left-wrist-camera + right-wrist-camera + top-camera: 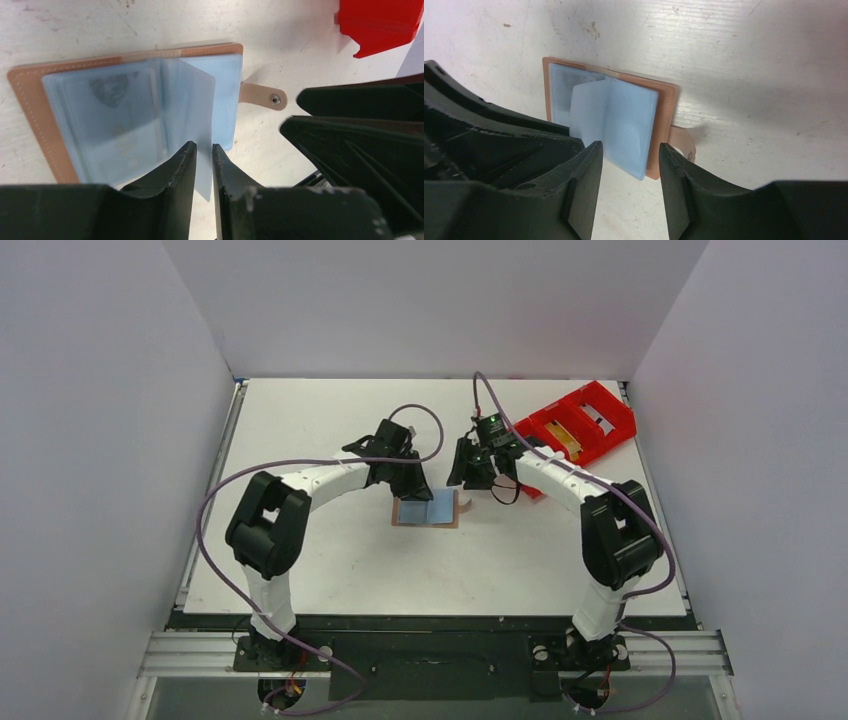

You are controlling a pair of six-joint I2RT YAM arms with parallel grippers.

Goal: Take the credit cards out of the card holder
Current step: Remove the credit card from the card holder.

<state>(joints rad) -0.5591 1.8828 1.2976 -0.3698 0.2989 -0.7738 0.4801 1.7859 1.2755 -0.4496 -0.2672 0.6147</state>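
Note:
The tan card holder (427,510) lies open on the white table, pale blue sleeves up, its snap tab (263,95) pointing right. A faint card shows through the left sleeve (112,90). My left gripper (204,147) is shut on one upright translucent blue sleeve page (192,100) at the holder's middle. My right gripper (630,147) is open just before the holder's right half (631,120) and tab (684,140), holding nothing. In the top view the left gripper (410,480) sits at the holder's far edge, and the right gripper (470,475) is beside its right end.
A red compartment tray (578,425) stands at the back right, with a yellowish card and white pieces in it. Its corner shows in the left wrist view (377,22). The right gripper's black body (360,135) is close on the right.

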